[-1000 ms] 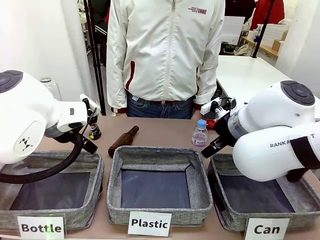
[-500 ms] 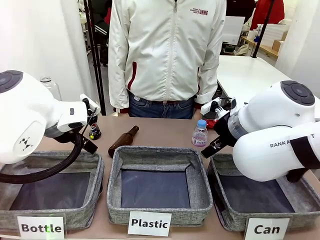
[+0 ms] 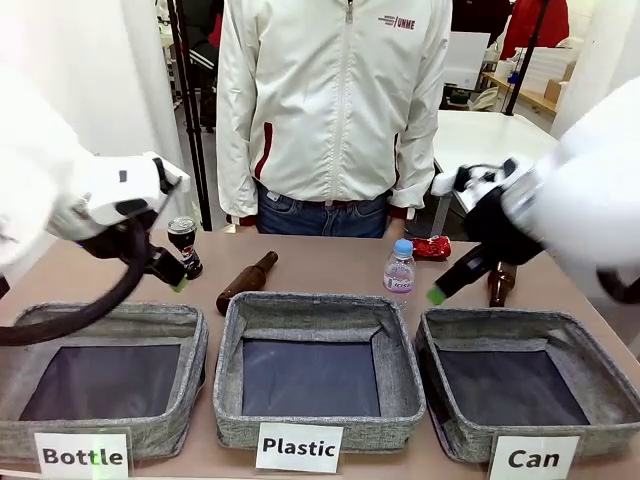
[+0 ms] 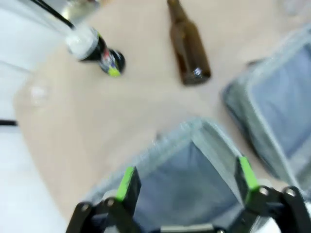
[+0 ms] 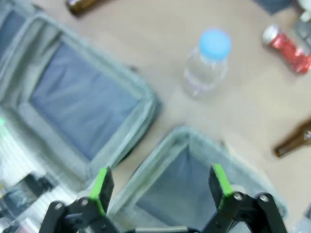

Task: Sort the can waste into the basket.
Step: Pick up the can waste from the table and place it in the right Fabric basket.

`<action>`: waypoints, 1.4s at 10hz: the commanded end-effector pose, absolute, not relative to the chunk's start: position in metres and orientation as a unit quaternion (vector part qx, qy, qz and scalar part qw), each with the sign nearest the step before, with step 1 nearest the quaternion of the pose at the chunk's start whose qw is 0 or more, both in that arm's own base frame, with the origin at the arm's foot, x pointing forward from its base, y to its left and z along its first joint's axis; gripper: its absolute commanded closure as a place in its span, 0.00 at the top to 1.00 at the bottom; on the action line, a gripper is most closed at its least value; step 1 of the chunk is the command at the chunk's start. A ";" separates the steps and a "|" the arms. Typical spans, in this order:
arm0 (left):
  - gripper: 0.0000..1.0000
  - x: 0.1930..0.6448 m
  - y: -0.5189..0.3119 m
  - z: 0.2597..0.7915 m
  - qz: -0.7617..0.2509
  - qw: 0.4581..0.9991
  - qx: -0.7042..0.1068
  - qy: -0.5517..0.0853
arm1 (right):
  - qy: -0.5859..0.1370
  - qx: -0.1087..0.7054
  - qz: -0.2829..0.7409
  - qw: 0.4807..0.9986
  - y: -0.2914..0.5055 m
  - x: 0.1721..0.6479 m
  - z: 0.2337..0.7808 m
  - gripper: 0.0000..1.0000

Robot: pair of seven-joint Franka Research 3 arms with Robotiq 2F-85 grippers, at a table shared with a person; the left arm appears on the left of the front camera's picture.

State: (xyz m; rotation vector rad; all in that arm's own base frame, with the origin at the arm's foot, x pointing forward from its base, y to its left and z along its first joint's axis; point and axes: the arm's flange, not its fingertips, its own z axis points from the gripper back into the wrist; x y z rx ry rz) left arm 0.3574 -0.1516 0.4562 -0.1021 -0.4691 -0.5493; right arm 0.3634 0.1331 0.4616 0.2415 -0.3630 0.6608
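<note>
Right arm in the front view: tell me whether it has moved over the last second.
Yes. It has lifted up and rightward, uncovering the Can basket's right side; the right gripper now hangs by the basket's far left corner.

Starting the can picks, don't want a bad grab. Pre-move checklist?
1. Right tool open, nothing held: ok.
2. Left tool open, nothing held: ok.
3. Red can on the table, untouched: ok.
4. Dark can apart from the brown bottle: ok.
5. Can basket upright, dark bottom showing: ok.
6. Wrist views sharp enough to aim: not ok, both blurred.
</note>
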 end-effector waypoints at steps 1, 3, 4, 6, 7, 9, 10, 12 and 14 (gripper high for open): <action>1.00 0.329 -0.105 0.512 -0.231 0.946 -0.145 -0.174 | -0.109 0.207 0.243 0.941 0.087 0.347 0.523 1.00; 1.00 0.311 -0.027 0.538 -0.200 0.930 -0.260 -0.168 | -0.139 0.318 0.145 0.927 0.025 0.315 0.551 1.00; 1.00 0.304 0.019 0.542 -0.177 0.914 -0.322 -0.176 | -0.181 0.392 0.089 0.898 -0.023 0.300 0.553 1.00; 1.00 0.293 0.099 0.534 -0.089 0.885 -0.407 -0.207 | -0.189 0.503 -0.044 0.842 -0.112 0.291 0.534 1.00; 1.00 0.291 0.134 0.520 -0.049 0.870 -0.443 -0.212 | -0.196 0.541 -0.092 0.812 -0.149 0.285 0.522 1.00; 1.00 0.296 0.176 0.489 0.015 0.826 -0.519 -0.219 | -0.206 0.590 -0.159 0.765 -0.207 0.279 0.495 1.00; 1.00 0.297 0.175 0.474 0.054 0.805 -0.546 -0.223 | -0.207 0.598 -0.175 0.755 -0.224 0.280 0.485 1.00; 1.00 0.289 0.173 0.441 0.082 0.763 -0.577 -0.281 | -0.247 0.587 -0.185 0.749 -0.250 0.281 0.466 1.00; 1.00 0.290 0.186 0.450 0.088 0.785 -0.562 -0.247 | -0.219 0.596 -0.204 0.745 -0.244 0.272 0.464 1.00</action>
